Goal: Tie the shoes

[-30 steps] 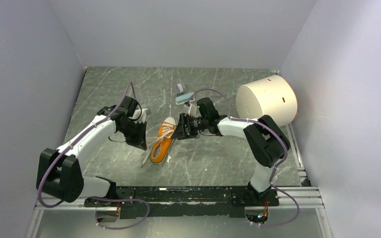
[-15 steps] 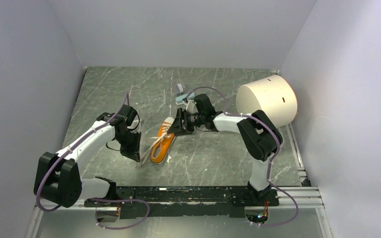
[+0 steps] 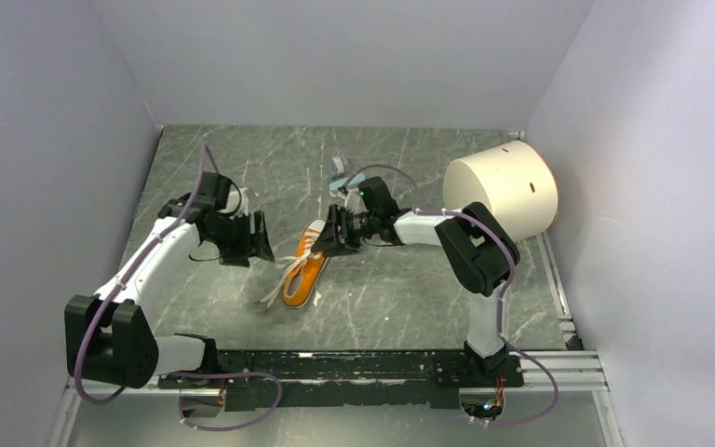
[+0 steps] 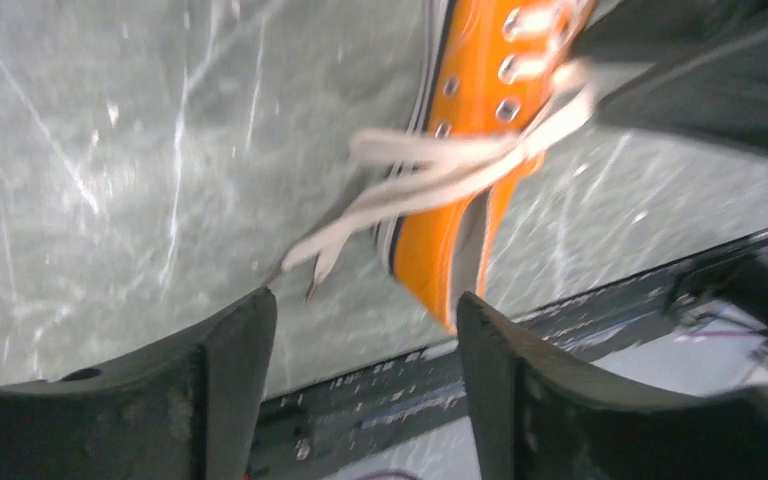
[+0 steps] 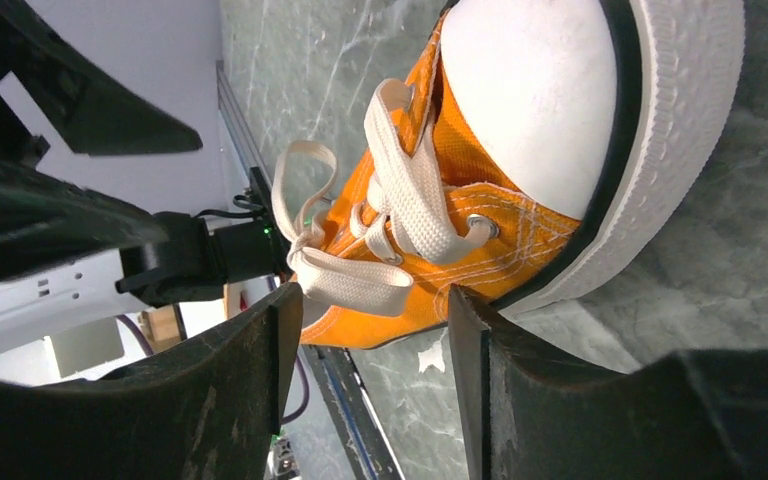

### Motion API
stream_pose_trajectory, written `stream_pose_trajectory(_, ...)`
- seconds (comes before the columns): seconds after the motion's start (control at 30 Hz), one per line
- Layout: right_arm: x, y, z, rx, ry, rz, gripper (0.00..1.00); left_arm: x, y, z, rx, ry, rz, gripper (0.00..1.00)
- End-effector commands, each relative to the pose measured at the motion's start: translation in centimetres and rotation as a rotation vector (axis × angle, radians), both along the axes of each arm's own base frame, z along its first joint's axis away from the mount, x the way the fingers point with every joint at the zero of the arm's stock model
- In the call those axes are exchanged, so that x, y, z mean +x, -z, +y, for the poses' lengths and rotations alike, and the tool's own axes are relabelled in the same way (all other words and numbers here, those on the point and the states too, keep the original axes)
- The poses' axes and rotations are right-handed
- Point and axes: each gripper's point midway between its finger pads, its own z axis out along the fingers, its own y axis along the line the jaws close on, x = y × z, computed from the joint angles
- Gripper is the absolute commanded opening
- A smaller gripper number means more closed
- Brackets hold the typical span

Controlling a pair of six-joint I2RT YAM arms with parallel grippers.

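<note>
The orange shoe [image 3: 303, 272] lies mid-table, white toe cap pointing away, heel toward the arms. Its cream laces [image 3: 279, 281] trail loose off its left side onto the table. My left gripper [image 3: 261, 244] hovers open to the left of the shoe, apart from it. In the left wrist view the laces [image 4: 430, 175] and the shoe [image 4: 465, 240] lie beyond the open left gripper [image 4: 365, 300], nothing between its fingers. My right gripper [image 3: 329, 240] stands open at the toe end. In the right wrist view the right gripper [image 5: 372, 295] sits just short of the shoe [image 5: 480, 240] and a lace loop [image 5: 355, 282].
A large white cylinder [image 3: 501, 191] lies on its side at the back right. A small blue-grey object [image 3: 340, 173] sits behind the right gripper. A black rail [image 3: 335, 365] runs along the near edge. Walls close in the left, back and right.
The left gripper has opened and let go of the lace end, then pulled back up and to the left. The lace now lies on the table. The right gripper has barely moved.
</note>
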Motion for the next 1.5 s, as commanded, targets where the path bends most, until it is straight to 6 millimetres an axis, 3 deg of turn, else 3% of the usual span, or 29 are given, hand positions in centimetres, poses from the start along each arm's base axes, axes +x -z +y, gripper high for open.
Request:
stream_pose_trajectory(0.0,0.0,-0.2,0.9,0.023,-0.021,0.010,0.57,3.3,-1.2,-1.9,-0.259,0.013,-0.130,0.75)
stream_pose_trajectory(0.13,0.0,-0.3,1.2,0.038,-0.031,0.030,0.49,4.8,-0.9,-4.0,-0.469,0.014,-0.163,0.88)
stream_pose_trajectory(0.33,-0.4,-0.1,1.1,0.030,-0.032,0.038,0.49,4.9,1.6,-4.5,-0.506,0.023,-0.107,0.88)
stream_pose_trajectory(0.57,-0.7,0.2,1.0,0.022,-0.044,0.045,0.32,5.0,3.8,-4.0,-0.458,0.017,-0.055,0.69)
stream_pose_trajectory(0.83,-0.7,0.0,0.6,0.019,-0.036,0.050,0.15,4.4,5.0,-3.2,-0.404,0.024,-0.028,0.39)
stream_pose_trajectory(1.0,-0.6,0.0,-0.3,-0.006,-0.023,0.037,0.00,5.0,5.5,-2.7,-0.361,0.033,-0.037,0.13)
stream_pose_trajectory(1.07,-0.6,0.2,-0.7,-0.023,-0.017,0.032,0.00,5.2,5.8,-2.4,-0.334,0.039,-0.039,0.06)
stream_pose_trajectory(1.3,1.0,0.9,-2.5,-0.122,0.021,-0.049,0.00,5.0,7.2,-0.7,-0.220,0.010,0.020,0.05)
stream_pose_trajectory(1.47,1.3,1.6,-4.5,-0.178,0.124,-0.075,0.00,3.4,7.8,-0.6,-0.216,0.003,0.061,0.05)
